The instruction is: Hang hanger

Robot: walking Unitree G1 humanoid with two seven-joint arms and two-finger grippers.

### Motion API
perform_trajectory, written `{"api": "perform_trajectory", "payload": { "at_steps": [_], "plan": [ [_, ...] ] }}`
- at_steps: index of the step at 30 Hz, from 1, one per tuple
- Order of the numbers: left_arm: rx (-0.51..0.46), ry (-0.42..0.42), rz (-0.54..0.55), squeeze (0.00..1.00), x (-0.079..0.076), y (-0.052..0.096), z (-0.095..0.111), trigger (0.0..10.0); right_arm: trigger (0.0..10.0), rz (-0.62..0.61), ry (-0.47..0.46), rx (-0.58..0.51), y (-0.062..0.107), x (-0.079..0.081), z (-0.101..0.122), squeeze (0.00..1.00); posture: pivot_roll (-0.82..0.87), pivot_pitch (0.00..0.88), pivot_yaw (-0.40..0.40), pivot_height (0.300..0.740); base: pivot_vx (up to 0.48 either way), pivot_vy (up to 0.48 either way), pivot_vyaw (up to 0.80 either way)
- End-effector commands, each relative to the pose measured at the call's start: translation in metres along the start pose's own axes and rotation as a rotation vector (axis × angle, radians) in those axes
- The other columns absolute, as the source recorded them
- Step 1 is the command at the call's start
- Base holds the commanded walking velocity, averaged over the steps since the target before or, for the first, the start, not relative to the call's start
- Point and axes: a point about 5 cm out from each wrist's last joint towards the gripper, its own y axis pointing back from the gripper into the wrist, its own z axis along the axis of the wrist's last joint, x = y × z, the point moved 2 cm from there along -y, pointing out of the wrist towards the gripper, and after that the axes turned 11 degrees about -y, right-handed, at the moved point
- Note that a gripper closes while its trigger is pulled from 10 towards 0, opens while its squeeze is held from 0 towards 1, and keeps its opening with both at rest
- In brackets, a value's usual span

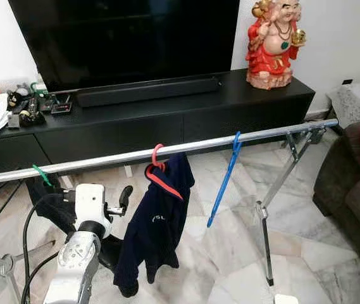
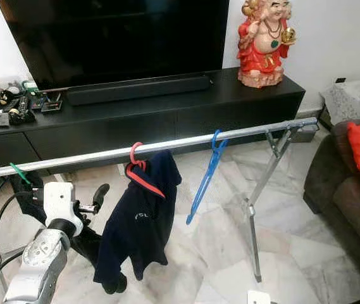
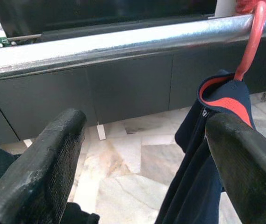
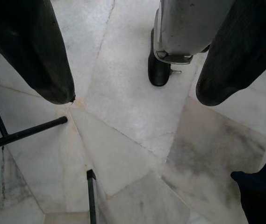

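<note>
- Three hangers were on the rail (image 1: 104,157) when you paused: a green one (image 1: 40,175), the red hanger (image 1: 159,170) carrying the navy top (image 1: 157,221), and a bare blue one (image 1: 224,180).
- Your left gripper (image 3: 142,158) sat with its fingers spread and nothing between them, below the rail, the red hanger just off to one side.
- Your right gripper (image 4: 133,60) hung spread and empty, pointing at the floor.
- Looked to me like the hang was done, so your next move was just backing that left gripper away without snagging the top.

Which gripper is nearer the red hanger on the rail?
Left. The left gripper is raised beside the red hanger, open, just below the rail. The right gripper hangs low, pointing at the floor.
</note>
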Motion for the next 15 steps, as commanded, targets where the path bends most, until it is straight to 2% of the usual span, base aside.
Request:
{"api": "perform_trajectory", "payload": {
  "at_steps": [1, 6, 15],
  "plan": [
    [-0.021, 0.0, -0.002, 0.0, -0.001, 0.001, 0.004, 10.0, 10.0, -0.003, -0.012, 0.032, 0.002, 0.002, -0.01, 0.0, 0.05, 0.002, 0.063, 0.74, 0.0, 0.0, 0.0],
    [-0.024, 0.018, -0.021, 0.0, -0.009, 0.003, 0.006, 10.0, 10.0, 0.0, -0.004, 0.038, 0.002, 0.004, -0.012, 0.0, 0.05, 0.0, 0.066, 0.74, 0.0, 0.0, 0.0],
    [-0.02, 0.008, -0.03, 0.0, -0.013, 0.004, 0.005, 10.0, 10.0, 0.01, 0.018, 0.038, 0.002, 0.004, -0.012, 0.0, 0.06, 0.011, 0.063, 0.74, 0.0, 0.0, 0.0]
  ]
}}
